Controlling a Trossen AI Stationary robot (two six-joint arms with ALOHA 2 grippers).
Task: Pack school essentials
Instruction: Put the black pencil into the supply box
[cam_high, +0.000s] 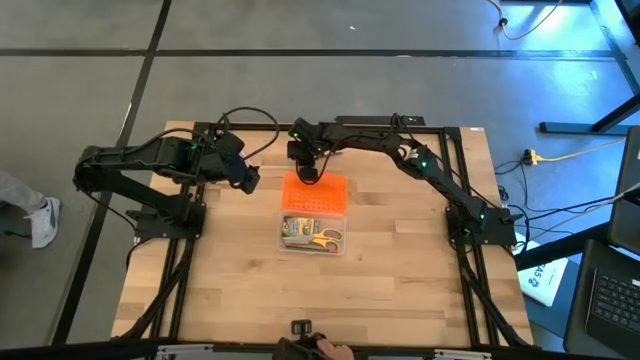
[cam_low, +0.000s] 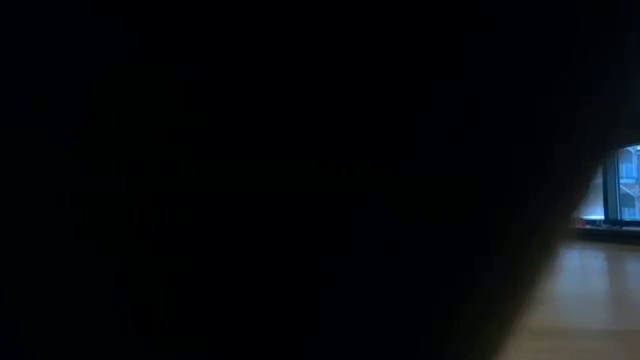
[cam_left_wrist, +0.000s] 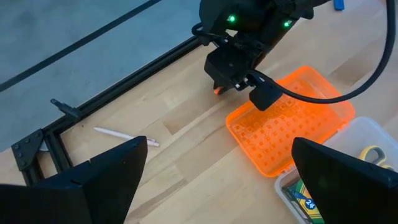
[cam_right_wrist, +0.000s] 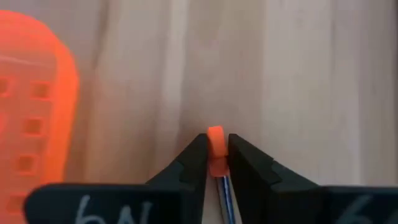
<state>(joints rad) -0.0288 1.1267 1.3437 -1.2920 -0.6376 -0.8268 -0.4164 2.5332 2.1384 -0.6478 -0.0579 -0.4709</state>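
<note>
Right gripper (cam_right_wrist: 216, 163) was clamped on a thin orange-tipped pencil (cam_right_wrist: 216, 149) near the wooden desk's (cam_high: 400, 280) far edge; left gripper (cam_left_wrist: 214, 171) was held spread apart beside the orange perforated plastic lid (cam_high: 315, 192).

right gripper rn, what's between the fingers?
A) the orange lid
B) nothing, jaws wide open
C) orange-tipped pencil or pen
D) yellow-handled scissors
C: in the right wrist view the right gripper is pinched on a thin pencil or pen with an orange tip, just off the far edge of the orange lid; the scissors lie in the clear box.
</note>
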